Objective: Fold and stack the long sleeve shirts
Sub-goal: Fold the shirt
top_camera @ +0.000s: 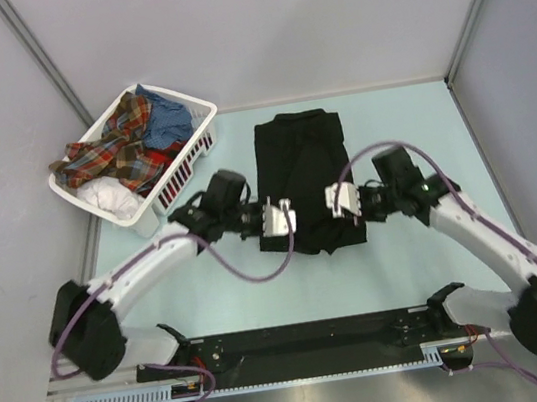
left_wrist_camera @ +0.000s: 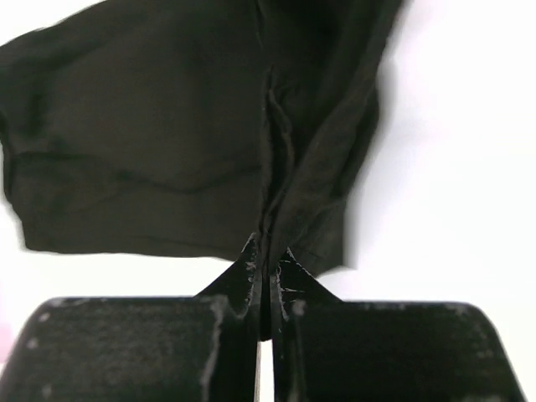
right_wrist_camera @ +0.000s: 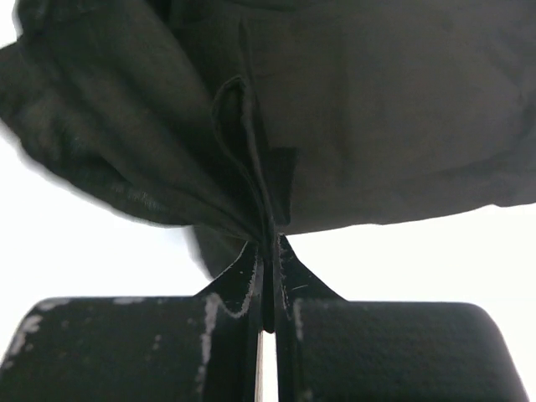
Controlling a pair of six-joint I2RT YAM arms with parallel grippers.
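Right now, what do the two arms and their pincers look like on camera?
The left arm and right arm have white links, black joints and looping purple cables. The left pincer and right pincer have black wedge-shaped fingers, scuffed whitish.

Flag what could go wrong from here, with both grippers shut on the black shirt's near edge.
The left gripper and right gripper each pinch only a thin ridge of the black shirt at their very tips; it may slip out when lifted. They grip near the shirt's side edges, but its outer corners could still droop and fold crookedly. The right pinch seems to gather several layers, which might drag the fold open.
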